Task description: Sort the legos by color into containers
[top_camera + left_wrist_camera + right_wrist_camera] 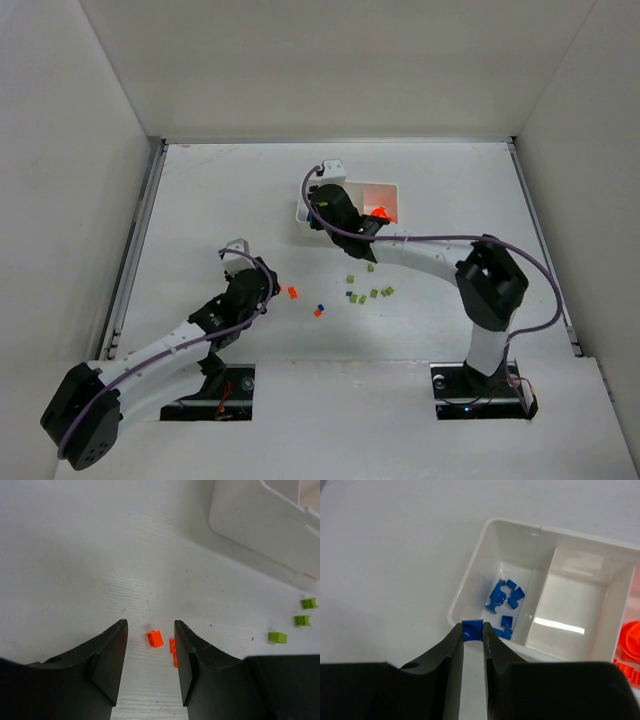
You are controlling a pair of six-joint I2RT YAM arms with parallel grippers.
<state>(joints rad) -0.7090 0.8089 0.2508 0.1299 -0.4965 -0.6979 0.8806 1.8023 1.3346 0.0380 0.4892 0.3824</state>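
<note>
Top view: right gripper [328, 212] sits over the left end of the white tray [396, 190], hiding most of that compartment. Its jaw state is too small to read here. An orange pile [378, 212] shows in the right compartment. Loose legos [360, 297] lie scattered on the table [200, 200] between the arms: green, two blue, three orange. Left gripper [270, 288] is low, just beside an orange brick [292, 292].

Left wrist: left gripper [150, 630] has its fingers apart and holds nothing. The orange brick [155, 638] lies on the table between them. A second orange brick [173, 652] is half hidden by the right-hand finger. Three green bricks [302, 620] lie off right. The tray corner [260, 525] is cut off at the top.

Right wrist: right gripper [473, 632] is clamped on a blue brick [473, 628] at the near rim of the left compartment [480, 555], which holds several blue bricks [502, 600]. The orange compartment is cut off at the right edge.
</note>
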